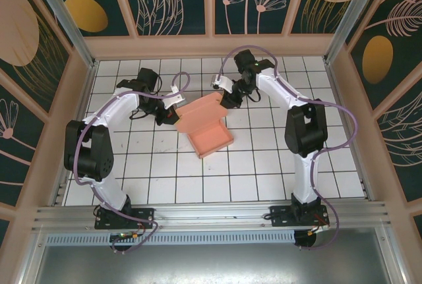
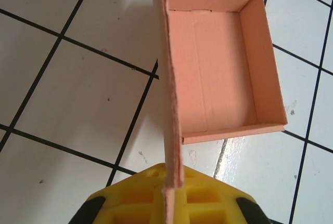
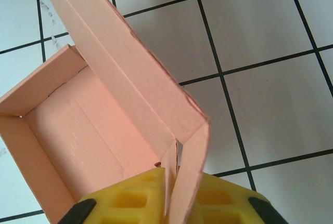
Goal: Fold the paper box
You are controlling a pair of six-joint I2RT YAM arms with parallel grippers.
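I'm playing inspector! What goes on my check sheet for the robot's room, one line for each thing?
surface: white tiled table, black grid lines, a few small marks.
job's things: pink box, tray formed and empty, lid raised open.
clutter: nothing seen.
grippers: left gripper shut on the lid's edge; right gripper shut on the lid's folded corner.
cables: purple cables loop clear of the box.
surroundings: dark walls with plant drawings; metal rail at the near edge.
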